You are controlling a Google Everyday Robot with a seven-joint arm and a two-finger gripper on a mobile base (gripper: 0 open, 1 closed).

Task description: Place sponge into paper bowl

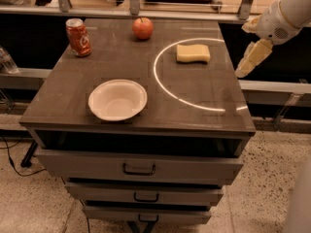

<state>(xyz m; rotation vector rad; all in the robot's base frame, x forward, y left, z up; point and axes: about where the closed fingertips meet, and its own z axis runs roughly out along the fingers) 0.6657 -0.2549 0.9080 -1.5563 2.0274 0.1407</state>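
The pale yellow sponge (pixel 193 53) lies flat on the dark tabletop at the back right, inside a bright ring of light. The white paper bowl (pixel 117 99) stands empty at the front left of the tabletop. My gripper (pixel 245 48) hangs in the air just off the table's right edge, to the right of the sponge and apart from it. Its pale yellow fingers (pixel 253 57) stand apart and hold nothing.
A red soda can (pixel 78 37) stands at the back left and a red apple (pixel 143 28) at the back middle. The table (pixel 204 115) is a cabinet with drawers (pixel 139 168) below. A railing runs behind it.
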